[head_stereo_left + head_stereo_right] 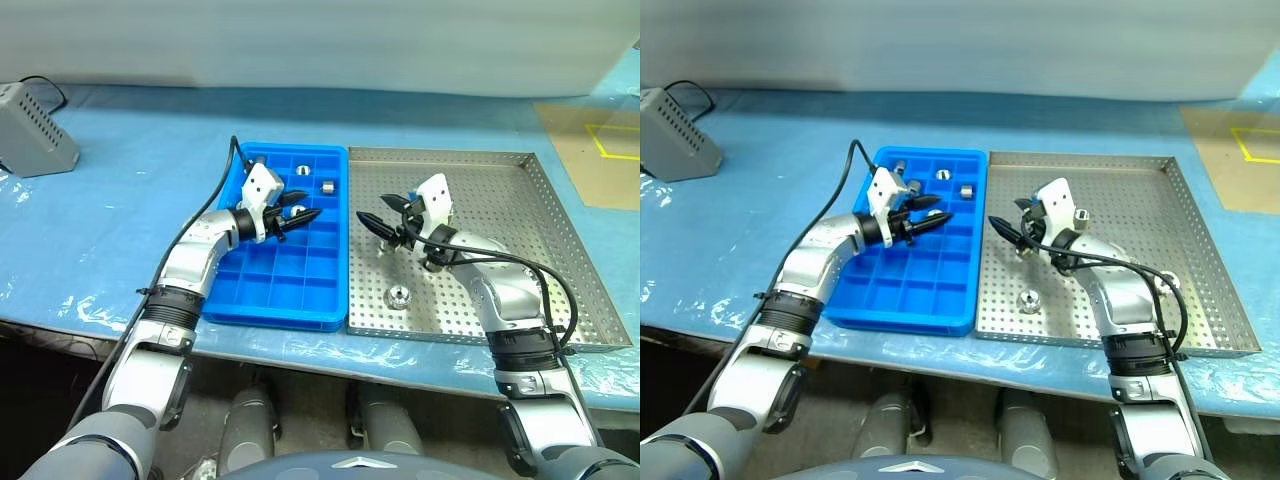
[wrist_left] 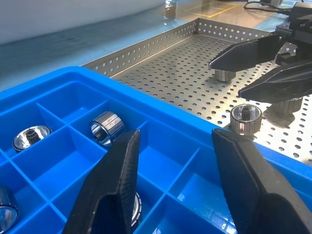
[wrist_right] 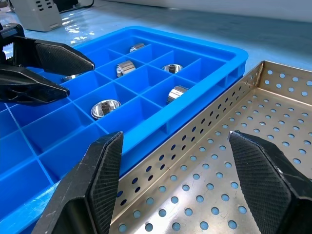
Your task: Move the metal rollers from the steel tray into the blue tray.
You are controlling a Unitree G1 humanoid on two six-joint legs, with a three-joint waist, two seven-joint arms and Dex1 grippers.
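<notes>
Textured black pincer (image 3: 183,190) pads; perforated steel tray (image 3: 273,117); gridded blue tray (image 3: 146,117).

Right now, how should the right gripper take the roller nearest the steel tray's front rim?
That roller stands upright on the steel tray. Probably come from above with the open right gripper and pinch its round outer wall across the middle.

Left gripper (image 1: 300,220) hides part of one roller (image 1: 297,211); grey box (image 1: 30,130) cut off at frame edge.

I see my left gripper (image 2: 175,180) apart over the blue tray (image 2: 161,109); rollers (image 2: 107,127) lie in its compartments, several rollers (image 2: 245,118) on the steel tray (image 2: 165,73).
</notes>
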